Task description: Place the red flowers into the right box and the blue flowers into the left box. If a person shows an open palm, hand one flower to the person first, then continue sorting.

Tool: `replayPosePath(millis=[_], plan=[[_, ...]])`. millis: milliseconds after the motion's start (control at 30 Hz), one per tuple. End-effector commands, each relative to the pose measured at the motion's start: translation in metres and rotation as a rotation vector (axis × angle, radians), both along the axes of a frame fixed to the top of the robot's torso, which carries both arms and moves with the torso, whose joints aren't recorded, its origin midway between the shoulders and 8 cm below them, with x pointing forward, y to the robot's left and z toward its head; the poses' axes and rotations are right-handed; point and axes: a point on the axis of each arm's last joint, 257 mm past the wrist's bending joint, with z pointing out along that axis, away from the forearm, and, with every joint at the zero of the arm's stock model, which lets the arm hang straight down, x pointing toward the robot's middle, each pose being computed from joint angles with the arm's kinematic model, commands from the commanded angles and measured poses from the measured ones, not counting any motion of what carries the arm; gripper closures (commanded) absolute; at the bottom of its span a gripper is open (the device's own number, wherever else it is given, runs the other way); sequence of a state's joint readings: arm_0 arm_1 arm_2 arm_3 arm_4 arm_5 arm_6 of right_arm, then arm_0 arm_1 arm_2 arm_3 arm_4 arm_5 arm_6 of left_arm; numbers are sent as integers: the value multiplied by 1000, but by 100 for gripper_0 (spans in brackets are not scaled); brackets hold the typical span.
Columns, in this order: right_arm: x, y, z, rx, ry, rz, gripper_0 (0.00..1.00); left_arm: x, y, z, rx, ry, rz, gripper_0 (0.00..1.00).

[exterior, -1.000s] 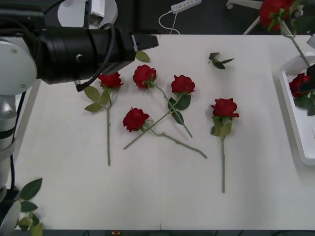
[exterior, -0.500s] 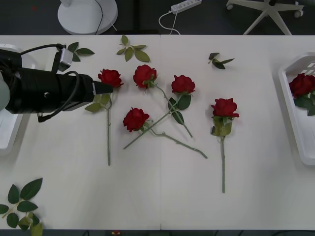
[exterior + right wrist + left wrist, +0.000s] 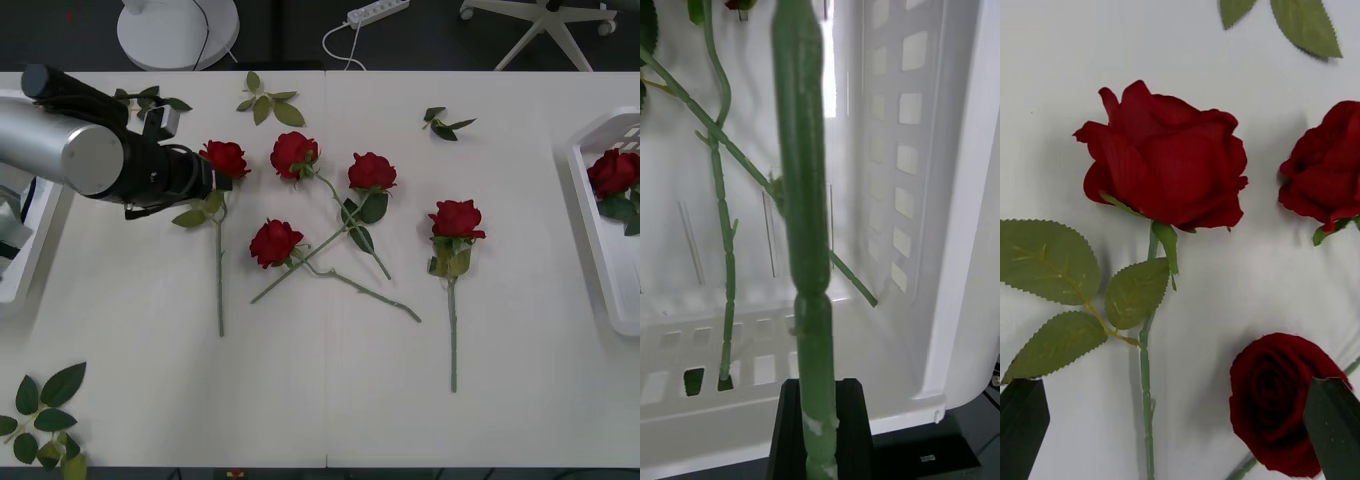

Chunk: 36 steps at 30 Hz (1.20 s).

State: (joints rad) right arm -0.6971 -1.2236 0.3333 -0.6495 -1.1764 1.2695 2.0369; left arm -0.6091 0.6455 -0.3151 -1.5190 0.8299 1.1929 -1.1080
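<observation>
— Scanning the front view: what room is there on the table [image 3: 330,400]?
— Plenty along the lower half. Five red flowers [image 3: 276,242] lie across the middle; the right box [image 3: 600,250] sits at the right edge holding another rose, the left box [image 3: 22,270] at the left edge.
— And the left arm?
— It reaches in from the upper left, its left gripper [image 3: 210,178] beside the leftmost rose.
— Right wrist view?
— The right gripper [image 3: 820,427] is clamped on a green stem [image 3: 801,172] over the white tray; two more stems lie inside.
— Left wrist view?
— Both dark fingertips [image 3: 1022,427] sit at the bottom corners, spread apart, above three roses.
</observation>
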Motion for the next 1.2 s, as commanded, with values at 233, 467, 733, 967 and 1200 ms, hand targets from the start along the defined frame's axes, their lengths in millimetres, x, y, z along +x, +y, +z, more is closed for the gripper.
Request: replayPosePath(millis=[233,467,733,967,1200], plan=[[-4,-3,-49,-28,8,-7,100,40,-4,-19,165,30,10,0],[-4,-1,-67,-40,8,1,100,37,-15,-45,203,42,-26,0],[-3,-6,-64,-58,-2,-9,49,28,-11,-78,266,87,-54,0],[15,7,-30,5,-66,-10,3,26,-4,-90,305,104,-58,0],[35,41,41,63,-119,79,0,27,8,-94,378,94,-73,0]])
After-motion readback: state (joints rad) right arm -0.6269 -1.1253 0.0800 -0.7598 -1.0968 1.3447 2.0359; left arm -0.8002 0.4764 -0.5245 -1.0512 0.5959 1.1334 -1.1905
